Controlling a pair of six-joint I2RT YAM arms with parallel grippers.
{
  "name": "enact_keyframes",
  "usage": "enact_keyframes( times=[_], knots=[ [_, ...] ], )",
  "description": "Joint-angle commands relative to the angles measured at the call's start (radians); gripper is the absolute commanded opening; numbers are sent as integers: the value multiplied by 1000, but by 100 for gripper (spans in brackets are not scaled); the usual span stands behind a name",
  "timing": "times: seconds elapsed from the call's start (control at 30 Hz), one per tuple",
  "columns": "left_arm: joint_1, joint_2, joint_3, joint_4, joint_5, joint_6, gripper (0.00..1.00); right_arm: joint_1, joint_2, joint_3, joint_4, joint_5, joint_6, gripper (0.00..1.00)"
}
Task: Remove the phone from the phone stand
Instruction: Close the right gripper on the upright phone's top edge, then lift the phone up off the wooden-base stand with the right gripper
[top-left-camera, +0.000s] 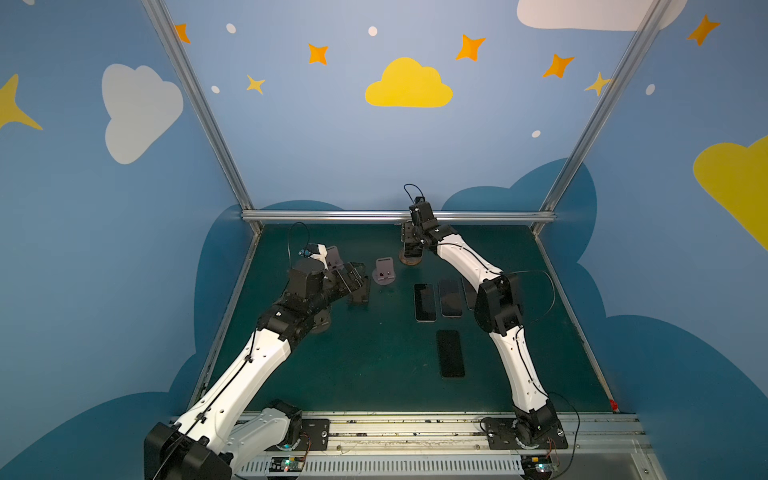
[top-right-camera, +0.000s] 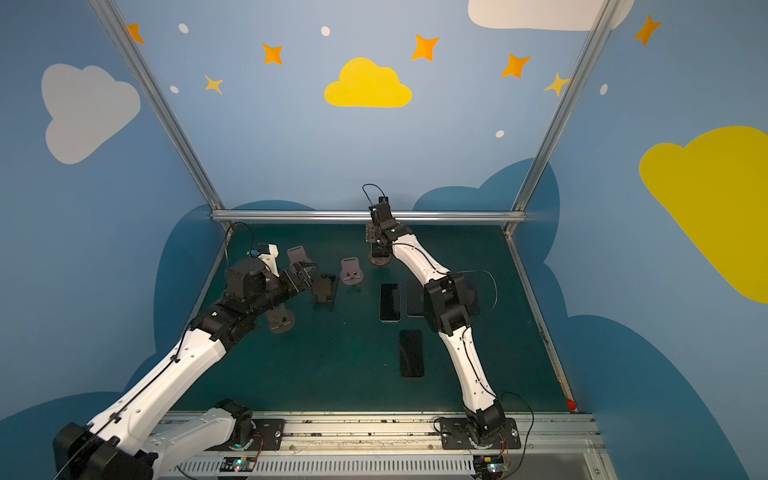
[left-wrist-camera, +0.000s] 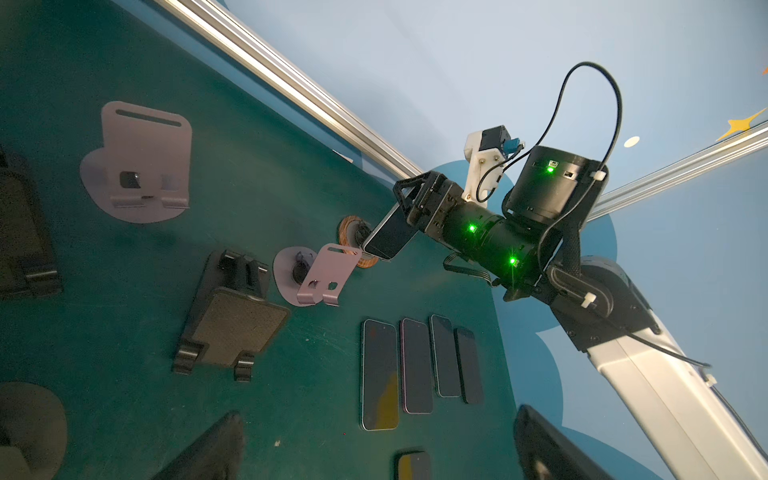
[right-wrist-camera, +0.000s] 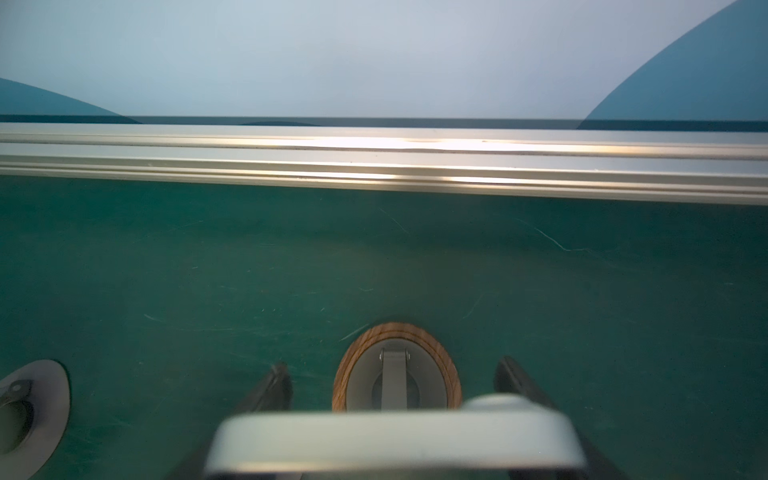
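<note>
Gripping looks done, I judge. In both top views the right gripper (top-left-camera: 410, 243) pinches the phone (top-left-camera: 413, 251) on the wood-ringed phone stand (top-left-camera: 410, 262) at the back of the table (top-left-camera: 365, 374); the left gripper (top-left-camera: 355, 276) hangs wide and empty. Left wrist view: jaws clamp the phone's (left-wrist-camera: 390, 241) upper end, its foot at the stand (left-wrist-camera: 349, 226). Right wrist view: fingers (right-wrist-camera: 272, 386) flank the phone's blurred edge. Next: a clean upward pull.
</note>
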Motion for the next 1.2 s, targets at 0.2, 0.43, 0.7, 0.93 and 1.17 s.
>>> enact_keyframes(
  times=[0.2,0.43,0.7,0.93,1.17],
  knots=[
    [8,1,-7,19,12,-8,100,18,-106,-59,61,2,-30,69],
    [8,3,-5,21,18,-9,100,26,-184,-114,90,11,-51,68],
    [7,2,-6,23,16,-9,100,32,-261,-193,107,25,-69,67],
    [7,3,-11,27,20,-12,100,32,-402,-356,144,44,-92,66],
    [0,8,-12,31,31,-19,100,34,-592,-584,169,93,-120,64]
  ],
)
